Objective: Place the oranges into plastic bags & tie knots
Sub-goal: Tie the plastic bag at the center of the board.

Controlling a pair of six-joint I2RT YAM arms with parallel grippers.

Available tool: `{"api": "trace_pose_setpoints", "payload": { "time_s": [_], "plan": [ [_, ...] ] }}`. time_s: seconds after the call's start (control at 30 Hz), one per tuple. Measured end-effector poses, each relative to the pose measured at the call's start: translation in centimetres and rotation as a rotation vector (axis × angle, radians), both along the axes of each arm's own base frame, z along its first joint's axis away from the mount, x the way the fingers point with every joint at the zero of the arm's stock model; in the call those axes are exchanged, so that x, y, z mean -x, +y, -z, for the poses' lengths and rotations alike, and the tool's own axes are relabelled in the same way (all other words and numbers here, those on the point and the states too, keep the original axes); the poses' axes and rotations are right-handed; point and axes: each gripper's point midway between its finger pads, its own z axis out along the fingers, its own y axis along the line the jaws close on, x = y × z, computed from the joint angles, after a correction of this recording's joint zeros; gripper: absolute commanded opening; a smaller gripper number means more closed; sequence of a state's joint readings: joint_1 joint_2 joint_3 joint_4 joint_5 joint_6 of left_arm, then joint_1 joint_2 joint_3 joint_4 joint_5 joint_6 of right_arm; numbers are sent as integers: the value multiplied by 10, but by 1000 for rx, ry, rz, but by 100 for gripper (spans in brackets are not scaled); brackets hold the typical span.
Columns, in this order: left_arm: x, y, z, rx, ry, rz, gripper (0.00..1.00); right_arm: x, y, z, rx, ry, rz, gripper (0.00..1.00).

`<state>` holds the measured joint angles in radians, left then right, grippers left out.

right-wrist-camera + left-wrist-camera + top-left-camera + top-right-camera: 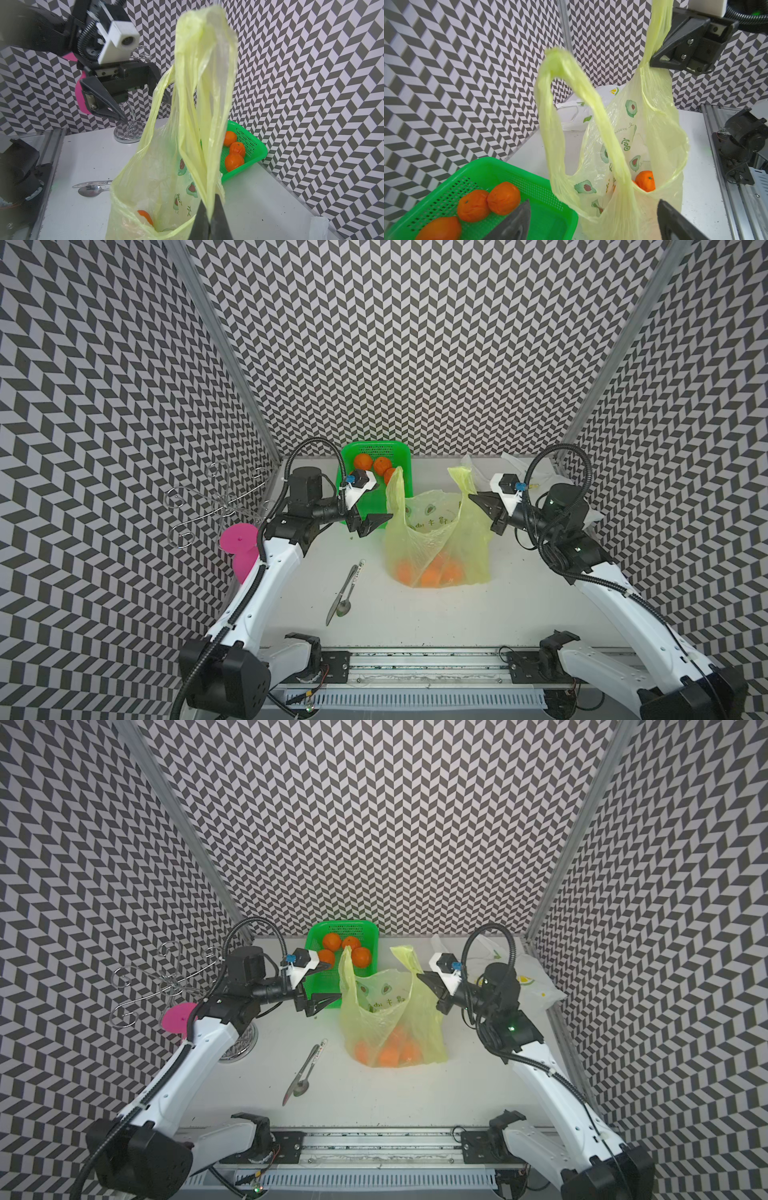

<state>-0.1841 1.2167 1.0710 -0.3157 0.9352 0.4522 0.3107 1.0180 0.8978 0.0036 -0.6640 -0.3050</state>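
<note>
Right now your yellow-green bag (436, 531) stands upright near the middle of the white desk (457, 626). It is thin, crinkly and see-through, and printed with small avocado pictures. A cluster of round, dimpled oranges (430, 576) sits at its bottom, glowing through the film. Four spare oranges (361, 957) lie in the green mesh basket (376, 445) just behind the bag, against the back wall. A crumpled white bag (536, 990) with a yellow print lies in the far right corner, behind your right arm.

Your widest open stretch of desk is in front of the bag, towards the rail. A steel knife (332, 612) and spoon (344, 608) lie touching each other to the front left of the bag. A chrome wire hook stand (216, 506) crowds the left edge beside your left arm.

Both bag handles are untied. Your left hand (376, 524) is spread wide and grips nothing. In the left wrist view the near handle loop (591, 97) rises between its two fingers (517, 220), its top blurred. In a top view one fingertip sits right at the bag's edge, and you cannot tell whether it touches. Your right hand (476, 498) is pinched tight on the other handle strip (459, 477), whose free end flops above the grip.
</note>
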Motion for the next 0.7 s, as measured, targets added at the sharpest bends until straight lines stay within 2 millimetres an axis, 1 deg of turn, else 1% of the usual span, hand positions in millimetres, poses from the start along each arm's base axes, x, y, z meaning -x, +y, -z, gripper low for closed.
{"api": "trace_pose_setpoints", "payload": {
  "time_s": [0.1,0.2,0.27,0.4,0.5,0.53,0.57,0.7],
  "plan": [
    [-4,-5,22,25,71,16,100,2,0,5,2,6,-3,0],
    [0,-12,32,53,103,33,100,4,0,9,2,10,-7,0],
    [4,-20,32,66,101,58,100,3,0,11,2,11,-6,0],
    [12,-42,22,83,46,109,100,3,0,9,-2,5,-7,0],
    [13,-56,16,89,6,117,99,3,0,9,-3,5,-9,0],
    [12,-59,16,90,-5,111,97,4,0,9,-3,5,-10,0],
    [9,-62,15,92,-12,104,93,4,0,9,-3,5,-11,0],
    [-3,-68,16,103,-28,76,67,3,-1,9,-7,10,-8,0]
  ]
}}
